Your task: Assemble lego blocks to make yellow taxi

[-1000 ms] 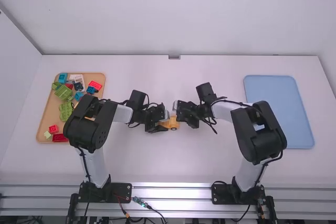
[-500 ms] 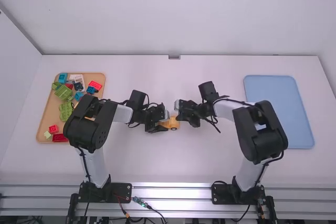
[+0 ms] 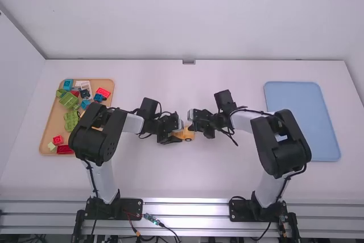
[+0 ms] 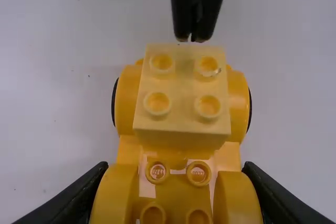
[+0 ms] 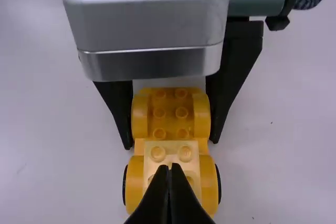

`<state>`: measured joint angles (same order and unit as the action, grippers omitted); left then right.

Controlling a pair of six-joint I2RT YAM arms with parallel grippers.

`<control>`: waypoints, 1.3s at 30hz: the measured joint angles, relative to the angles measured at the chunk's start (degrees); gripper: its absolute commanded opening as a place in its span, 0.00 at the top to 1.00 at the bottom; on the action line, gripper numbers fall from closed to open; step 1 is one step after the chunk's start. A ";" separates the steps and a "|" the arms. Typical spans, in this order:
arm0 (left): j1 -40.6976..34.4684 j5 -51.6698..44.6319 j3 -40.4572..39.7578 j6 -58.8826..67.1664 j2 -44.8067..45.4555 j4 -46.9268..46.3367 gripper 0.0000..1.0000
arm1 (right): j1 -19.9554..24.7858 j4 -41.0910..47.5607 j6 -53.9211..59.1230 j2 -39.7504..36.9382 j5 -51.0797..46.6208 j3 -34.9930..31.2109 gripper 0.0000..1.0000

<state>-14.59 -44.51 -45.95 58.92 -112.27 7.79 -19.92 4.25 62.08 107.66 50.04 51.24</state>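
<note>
White table [image 3: 187, 174]: right arm [image 3: 281, 140] bent inward (jaws together).

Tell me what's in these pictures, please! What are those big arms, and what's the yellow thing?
They are two robot arms at a white table. One picture looks down from above and behind them; the other two come from cameras on the arms' wrists. The left gripper holds a little yellow car, one finger on each side. A pale yellow block sits on top of it. The right gripper is shut, its tips close to that block. On the left, a tan tray holds red, green and blue blocks. On the right lies a blue tray.
</note>
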 measured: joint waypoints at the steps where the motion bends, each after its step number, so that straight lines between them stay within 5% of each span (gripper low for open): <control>1: 0.00 0.00 0.00 0.00 0.00 0.00 0.98 | 0.02 -0.02 -0.04 0.00 0.02 0.00 1.00; 27: 0.00 0.02 0.00 -0.02 0.00 -0.02 0.98 | -1.92 -0.68 -3.39 0.66 -3.28 0.00 1.00; 39: 0.00 0.31 0.00 -0.42 0.11 0.00 0.98 | -1.81 -7.87 -5.88 0.66 -2.69 -3.32 1.00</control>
<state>-14.59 -44.21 -45.95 58.50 -112.16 7.79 -21.74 -3.62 56.21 108.31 47.35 47.92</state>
